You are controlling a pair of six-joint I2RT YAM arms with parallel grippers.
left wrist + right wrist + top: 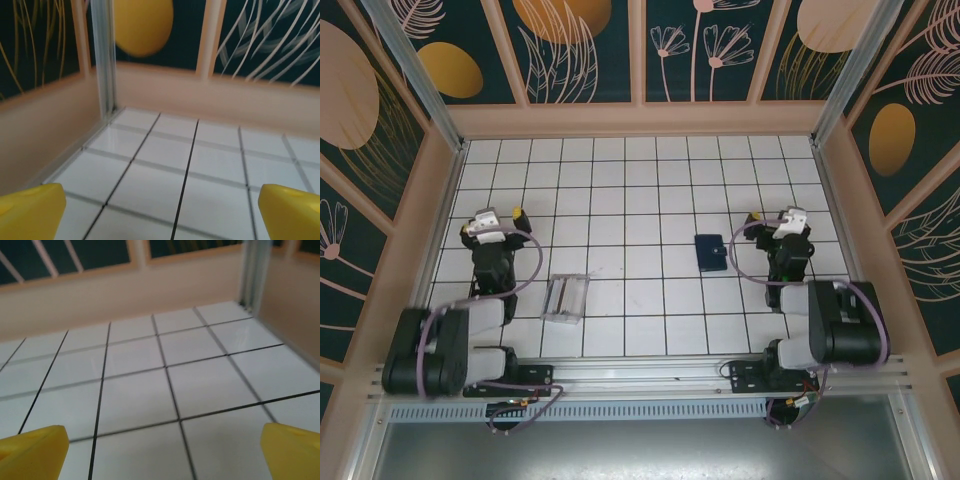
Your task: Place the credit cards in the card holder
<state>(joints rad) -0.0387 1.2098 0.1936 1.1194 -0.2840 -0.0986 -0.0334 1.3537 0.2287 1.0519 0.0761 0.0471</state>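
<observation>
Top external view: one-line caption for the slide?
Left gripper and right gripper open and empty over the tiled table; clear card holder front left, dark blue wallet right of centre.

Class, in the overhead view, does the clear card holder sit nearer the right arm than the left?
No: the card holder sits just beside the left arm, far from the right arm.

Centre tiles [640,200] free; card holder [565,296] near left arm [492,268], wallet [710,252] near right arm [788,262].
</observation>
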